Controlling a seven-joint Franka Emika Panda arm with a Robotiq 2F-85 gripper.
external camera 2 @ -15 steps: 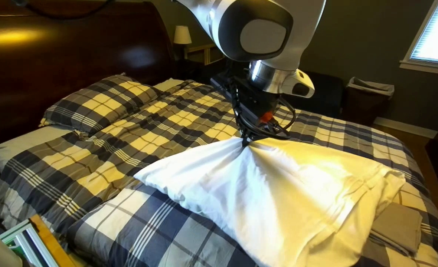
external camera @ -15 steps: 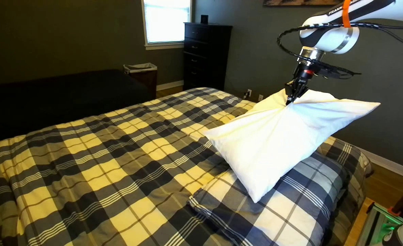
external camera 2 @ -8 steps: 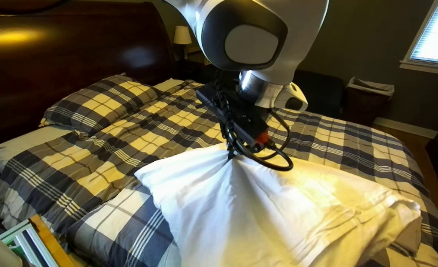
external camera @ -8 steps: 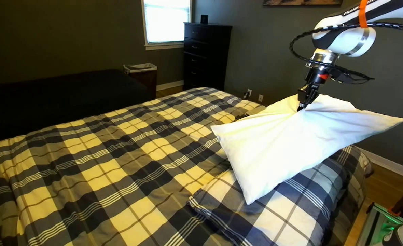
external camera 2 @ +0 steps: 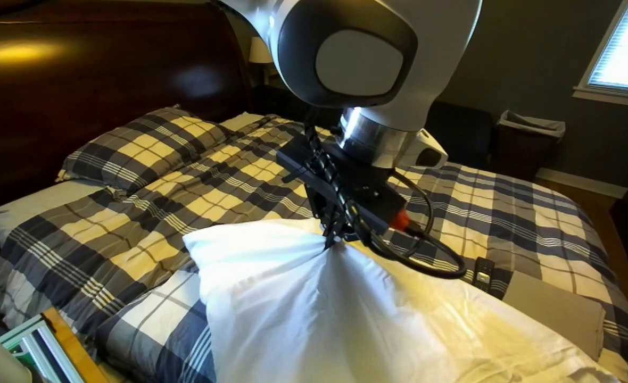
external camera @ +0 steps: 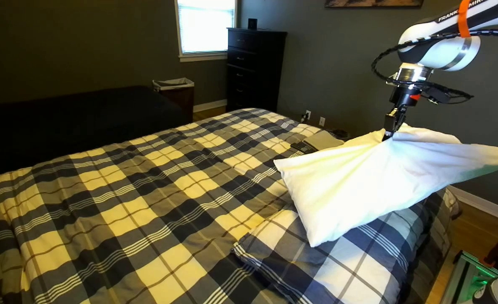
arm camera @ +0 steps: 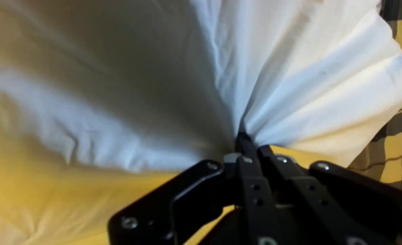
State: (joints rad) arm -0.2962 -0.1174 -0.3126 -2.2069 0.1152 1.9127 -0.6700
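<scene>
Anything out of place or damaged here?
Mildly odd: a black remote or handset lies on the plaid bedspread, an unusual spot for electronics, beside a flat gray item. The white pillow is puckered, but the folds fan from where the gripper pinches. No spill or damage visible.

Reaches into an exterior view from the upper right with the arm (external camera: 489, 14), bends down at the white wrist joint (external camera: 439, 52), and points the gripper (external camera: 387, 136) steeply downward, tilted a little off vertical. Holds the black fingers (arm camera: 252, 175) side by side in the wrist view, set close, with just a thin gap between the tips.
</scene>
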